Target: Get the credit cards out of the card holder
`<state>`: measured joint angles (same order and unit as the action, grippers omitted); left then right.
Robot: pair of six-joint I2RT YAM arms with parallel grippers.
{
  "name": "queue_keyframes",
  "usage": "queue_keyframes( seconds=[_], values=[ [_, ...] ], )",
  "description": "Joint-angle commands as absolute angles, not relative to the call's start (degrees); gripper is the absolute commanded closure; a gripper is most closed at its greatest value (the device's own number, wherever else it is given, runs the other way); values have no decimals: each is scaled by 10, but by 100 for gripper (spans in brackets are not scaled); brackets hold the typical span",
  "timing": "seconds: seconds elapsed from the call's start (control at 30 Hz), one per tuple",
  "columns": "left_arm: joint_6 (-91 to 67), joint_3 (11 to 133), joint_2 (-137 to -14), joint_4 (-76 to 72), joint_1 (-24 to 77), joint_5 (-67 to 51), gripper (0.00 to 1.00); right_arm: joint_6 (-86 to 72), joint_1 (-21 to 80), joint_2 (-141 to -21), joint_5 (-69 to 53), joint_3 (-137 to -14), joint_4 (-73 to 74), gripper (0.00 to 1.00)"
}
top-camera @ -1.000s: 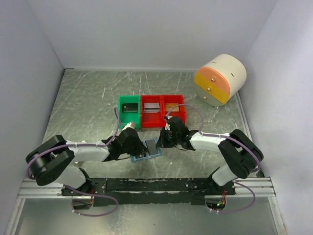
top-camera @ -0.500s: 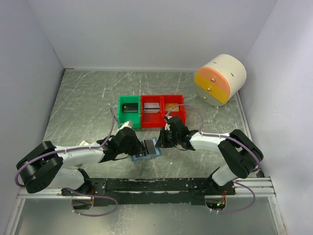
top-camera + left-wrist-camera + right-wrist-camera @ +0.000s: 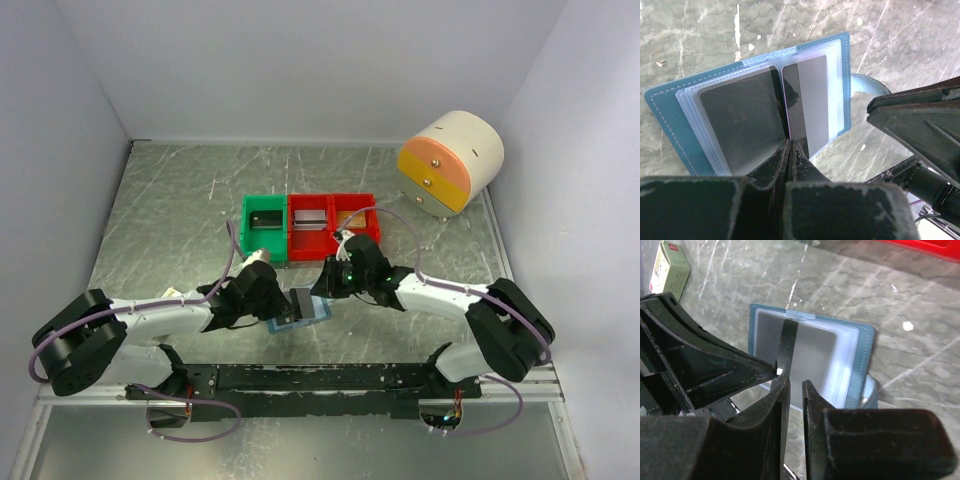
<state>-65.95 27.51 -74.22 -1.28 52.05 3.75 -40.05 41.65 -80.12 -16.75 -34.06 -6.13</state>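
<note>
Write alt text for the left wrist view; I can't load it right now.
The blue card holder lies open on the marbled grey table, two grey credit cards in its clear sleeves. The left gripper, shut, meets its bottom edge at the fold, and the right gripper pokes its dark tip in from the right, beside the holder.

A green bin [image 3: 247,225] adjoins two red bins [image 3: 308,248].

Card holder [image 3: 667,112]: slate-blue, open flat, clear sleeves facing up. Dark grey card [image 3: 740,120] in one sleeve. Lighter grey card [image 3: 816,100], black stripe, at adjoining sleeve beside the spine.
</note>
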Motion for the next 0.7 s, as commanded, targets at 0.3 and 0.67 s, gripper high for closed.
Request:
queue_keyframes(
  seconds=[0.3,0.67],
  values=[
    [-659,283,-744,-52,518,37,92,-400,430,-917,-142,-372,-38,82],
    [-701,257,-774,-125,518,19,81,-392,430,-928,-175,-369,-54,82]
  ],
)
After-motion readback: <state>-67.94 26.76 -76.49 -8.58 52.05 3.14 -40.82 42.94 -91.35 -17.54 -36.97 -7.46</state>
